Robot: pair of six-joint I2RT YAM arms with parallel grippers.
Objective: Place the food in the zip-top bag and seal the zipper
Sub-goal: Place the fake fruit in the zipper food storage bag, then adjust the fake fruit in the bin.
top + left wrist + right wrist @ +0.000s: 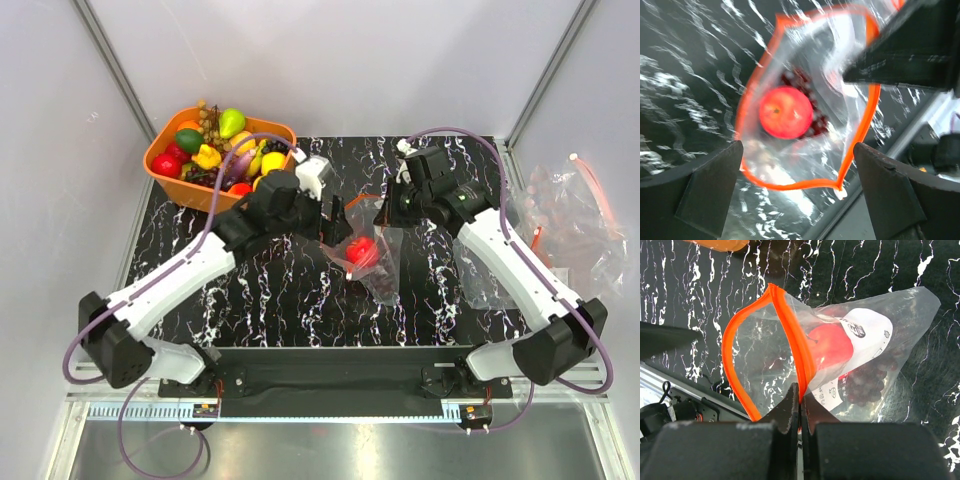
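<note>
The counter (pixel 280 290) is black with white veins, between white walls (pixel 330 60). One orange basket (pixel 185 190) of fruits stands at the upper left, and a heap of spare bags (pixel 570 230) lies at the right edge. One clear bag (pixel 390 270) lies in the centre, with one red apple (pixel 361 250) and one grape bunch (pixel 865 382) inside. The left jaws stand wide above its mouth. The right jaws pinch its orange zipper (pixel 790 335).
</note>
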